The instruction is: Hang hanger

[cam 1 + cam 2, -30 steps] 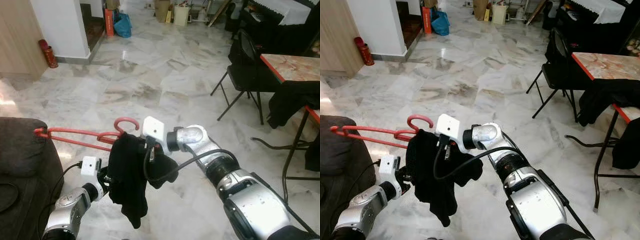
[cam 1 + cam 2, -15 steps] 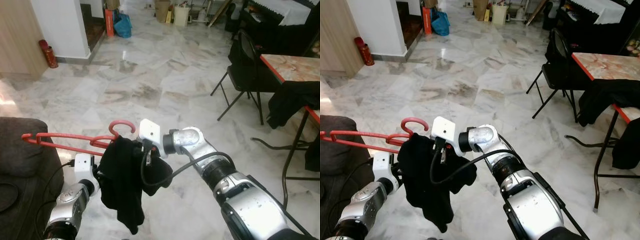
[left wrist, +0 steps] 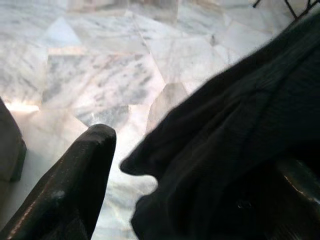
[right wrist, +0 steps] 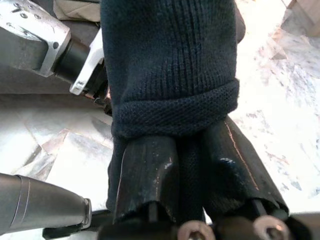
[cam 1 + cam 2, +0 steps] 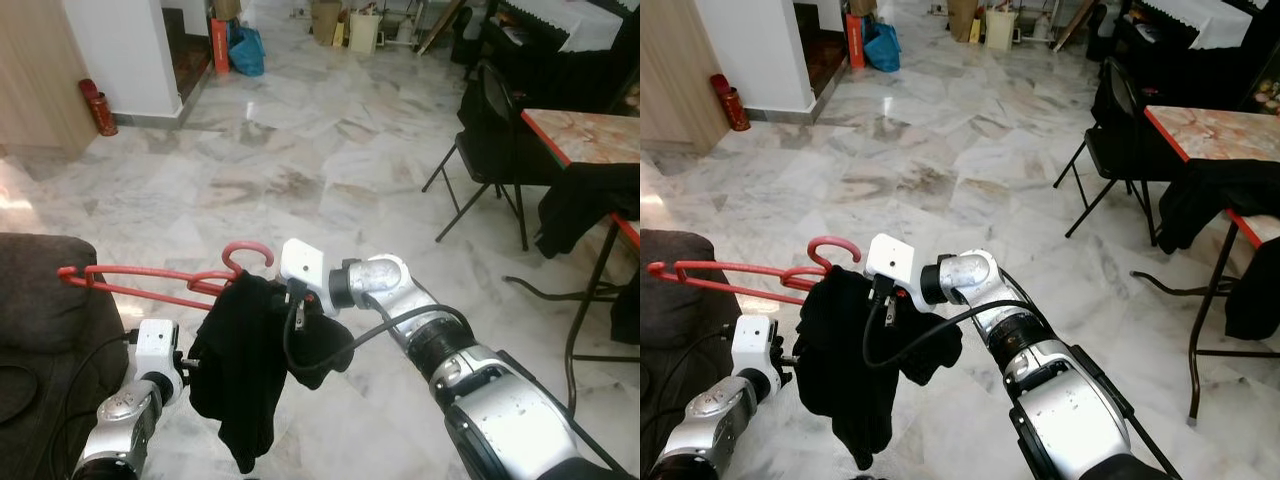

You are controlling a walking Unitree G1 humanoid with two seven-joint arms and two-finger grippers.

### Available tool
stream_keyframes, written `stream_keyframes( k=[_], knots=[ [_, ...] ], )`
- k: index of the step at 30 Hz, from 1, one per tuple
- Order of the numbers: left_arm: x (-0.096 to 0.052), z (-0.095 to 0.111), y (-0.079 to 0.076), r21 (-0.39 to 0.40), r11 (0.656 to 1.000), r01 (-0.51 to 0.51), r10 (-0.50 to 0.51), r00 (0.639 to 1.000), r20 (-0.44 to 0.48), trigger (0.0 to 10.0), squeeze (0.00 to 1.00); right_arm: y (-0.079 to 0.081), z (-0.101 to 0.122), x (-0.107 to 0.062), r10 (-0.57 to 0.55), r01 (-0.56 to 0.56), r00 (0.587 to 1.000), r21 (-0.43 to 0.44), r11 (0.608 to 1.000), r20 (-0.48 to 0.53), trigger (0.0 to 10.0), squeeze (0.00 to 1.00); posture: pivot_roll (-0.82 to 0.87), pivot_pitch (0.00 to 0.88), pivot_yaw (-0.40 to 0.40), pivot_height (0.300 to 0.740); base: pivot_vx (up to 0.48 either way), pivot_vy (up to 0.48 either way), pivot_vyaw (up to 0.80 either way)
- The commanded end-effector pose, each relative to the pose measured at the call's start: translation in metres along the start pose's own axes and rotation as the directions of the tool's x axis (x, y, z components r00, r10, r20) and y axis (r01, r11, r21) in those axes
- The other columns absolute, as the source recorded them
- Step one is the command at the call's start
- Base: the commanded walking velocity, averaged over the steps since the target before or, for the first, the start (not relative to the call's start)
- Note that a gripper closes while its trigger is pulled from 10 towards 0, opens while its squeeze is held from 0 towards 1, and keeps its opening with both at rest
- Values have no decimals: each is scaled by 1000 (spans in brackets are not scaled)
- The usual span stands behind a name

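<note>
Low in the left eye view, left of centre, a red hanger [image 5: 160,280] runs level from the dark sofa arm [image 5: 45,300] at the left edge to its hook near mid-frame, with a black knitted garment [image 5: 250,360] draped over its hook end and hanging toward the bottom edge. The right gripper [image 5: 300,310] reaches in from the lower right on its silver arm and disappears into the cloth just under the hook. The left gripper [image 5: 192,362] comes up from the bottom left, its tip against the left side of the garment, below the hanger bar. Marble floor [image 5: 300,150] fills the upper half; a black folding chair [image 5: 485,150] and a red-edged table [image 5: 585,135] stand at the right.

The right eye view gives the same scene, with the hanger's hook [image 5: 835,250] slightly further left.

The left wrist view shows one black finger [image 3: 75,185] at the lower left, apart from the dark cloth filling the right side; the other finger is hidden, so I cannot tell the left fingers' state.

The right wrist view shows both black fingers [image 4: 150,175] closed on a fold of the garment, the knitted cuff bunched just beyond the tips. The hanger itself is hidden by cloth.
</note>
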State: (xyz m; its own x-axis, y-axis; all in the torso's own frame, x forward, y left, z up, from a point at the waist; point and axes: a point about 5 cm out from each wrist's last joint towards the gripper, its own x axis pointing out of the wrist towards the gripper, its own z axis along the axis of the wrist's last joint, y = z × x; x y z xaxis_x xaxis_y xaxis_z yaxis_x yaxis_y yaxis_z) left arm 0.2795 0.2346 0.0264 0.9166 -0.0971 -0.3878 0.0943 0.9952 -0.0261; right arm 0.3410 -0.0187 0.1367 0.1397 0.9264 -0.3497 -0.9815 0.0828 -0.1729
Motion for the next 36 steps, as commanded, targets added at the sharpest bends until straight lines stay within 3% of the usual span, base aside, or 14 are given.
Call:
stream_keyframes(
  k=[1, 4, 9, 16, 21, 34, 36],
  knots=[
    [0, 4, -2, 36, 999, -12, 11, 1000, 22, 10000, 0, -2, 4, -2, -9, 9, 1000, -28, 1000, 6, 10000, 0, 196, 0, -67, 732, 0, 0, 0],
    [2, 2, 1, 129, 988, -84, 82, 996, 19, 10000, 0, -2, 4, -2, -11, 11, 1000, -28, 1000, 6, 10000, 0, 191, 0, -65, 732, 0, 0, 0],
    [2, 5, 4, 139, 981, -133, 129, 991, 40, 10000, 0, -3, 4, -3, -12, 12, 1000, -29, 1000, 4, 10000, 0, 191, 0, -64, 732, 0, 0, 0],
    [3, 5, -7, 33, 999, -29, 27, 998, 64, 10000, 0, -1, 3, -2, -8, 8, 1000, -27, 1000, 6, 10000, 0, 193, 0, -63, 732, 0, 0, 0],
    [4, 3, -13, 48, 999, 12, -14, 998, 53, 10000, 0, -1, 4, -1, -7, 7, 1000, -27, 1000, 6, 10000, 0, 193, 0, -64, 732, 0, 0, 0],
    [5, -8, -20, -25, 996, 81, -81, 997, 6, 10000, 0, 1, 6, 1, 21, -21, 1000, -28, 999, 15, 10000, 0, 190, 0, -68, 732, 0, 0, 0],
    [5, -10, -21, -27, 996, 90, -90, 996, -3, 9608, 0, 2, 6, 1, 26, -26, 1000, -29, 999, 17, 10000, 0, 191, 0, -67, 732, 0, 0, 0]
  ],
)
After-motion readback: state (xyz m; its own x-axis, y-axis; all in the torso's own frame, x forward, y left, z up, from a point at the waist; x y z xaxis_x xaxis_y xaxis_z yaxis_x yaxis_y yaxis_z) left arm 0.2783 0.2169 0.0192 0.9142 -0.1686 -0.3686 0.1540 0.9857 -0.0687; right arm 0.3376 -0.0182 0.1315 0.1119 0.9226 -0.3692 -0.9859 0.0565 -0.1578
